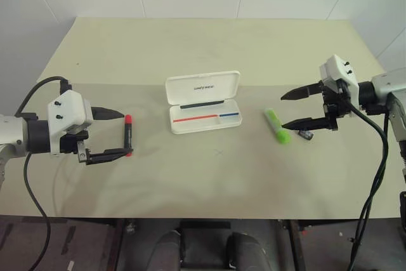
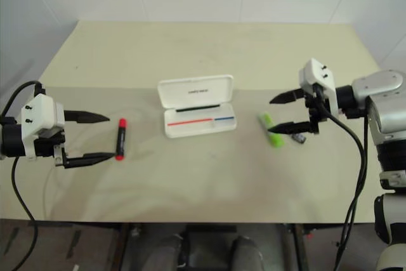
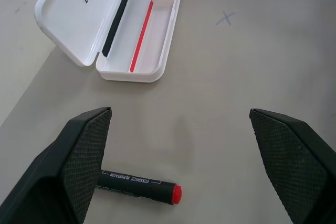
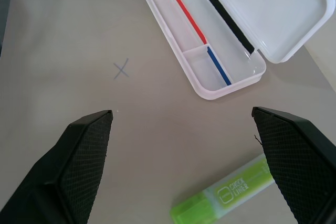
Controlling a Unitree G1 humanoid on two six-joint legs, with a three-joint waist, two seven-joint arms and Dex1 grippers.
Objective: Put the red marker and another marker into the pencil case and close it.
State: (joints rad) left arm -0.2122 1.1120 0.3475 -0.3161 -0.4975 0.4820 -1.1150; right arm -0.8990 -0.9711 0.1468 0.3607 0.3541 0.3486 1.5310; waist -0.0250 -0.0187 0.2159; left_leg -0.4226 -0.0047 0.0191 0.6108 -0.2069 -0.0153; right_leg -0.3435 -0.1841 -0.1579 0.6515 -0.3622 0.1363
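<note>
A: Pencil case (image 1: pixel 203 101) sits open at centre frame on the table (image 1: pixel 190 42), lid folded back, tray bare but for its red and blue stripes.

B: And the red marker (image 1: pixel 128 135)?

A: Lower left, lying flat between the left gripper (image 1: pixel 122 133)'s fingers, which are spread wide and grip nothing.

B: Right side?

A: Right gripper (image 1: pixel 289 110) is just as wide, hovering beside the green highlighter (image 1: pixel 277 125), right of the case. A small dark stub (image 1: pixel 306 135) lies by it.
</note>
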